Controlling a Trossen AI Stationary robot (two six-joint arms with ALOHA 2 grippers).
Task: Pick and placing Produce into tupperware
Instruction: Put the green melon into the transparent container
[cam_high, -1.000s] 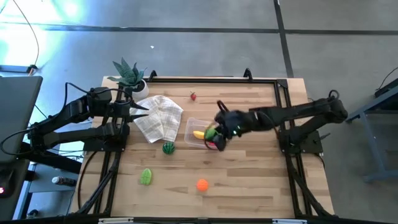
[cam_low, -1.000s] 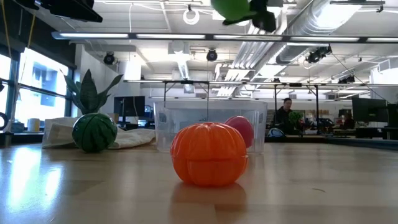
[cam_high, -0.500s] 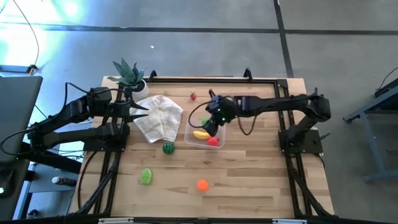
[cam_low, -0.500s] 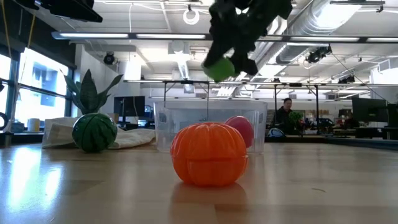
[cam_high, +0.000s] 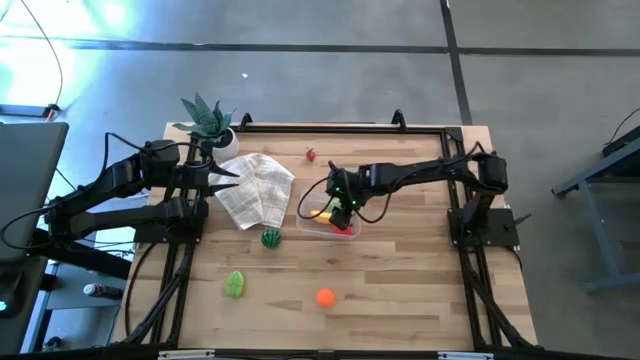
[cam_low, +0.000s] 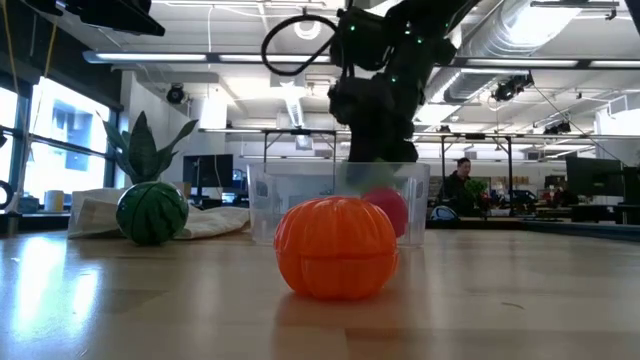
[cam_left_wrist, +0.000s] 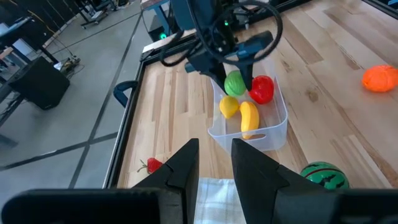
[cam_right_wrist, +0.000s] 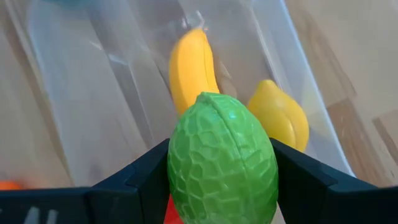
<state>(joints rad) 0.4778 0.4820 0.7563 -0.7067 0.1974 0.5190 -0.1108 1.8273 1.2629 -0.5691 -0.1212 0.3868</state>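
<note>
A bumpy green fruit (cam_right_wrist: 221, 143) sits between the fingers of my right gripper (cam_right_wrist: 222, 186), which reaches down from above into the clear tupperware (cam_high: 312, 222) at mid-table. A banana (cam_right_wrist: 189, 68), a yellow lemon (cam_right_wrist: 280, 118) and a red fruit (cam_left_wrist: 262, 88) lie in the tupperware. My left gripper (cam_left_wrist: 215, 165) waits high at the table's left side, slightly open, with nothing between its fingers. My right gripper pinches the green fruit by its two opposite sides (cam_right_wrist: 177, 168) between its two fingers (cam_right_wrist: 140, 183). The fingers slant steeply down from the table's right. The fruit hangs over the fruits in the tupperware; whether it touches them I cannot tell.
Loose on the table are an orange (cam_high: 325, 297), a small watermelon (cam_high: 270, 238), a green fruit (cam_high: 235, 284) and a strawberry (cam_high: 311, 154). A folded cloth (cam_high: 255, 188) lies left of the tupperware. A potted plant (cam_high: 207, 120) stands at the far left.
My right gripper has come down with the green fruit from well above the table into the tupperware's opening, tipping more steeply downward. The fruit has stayed between the fingers.
</note>
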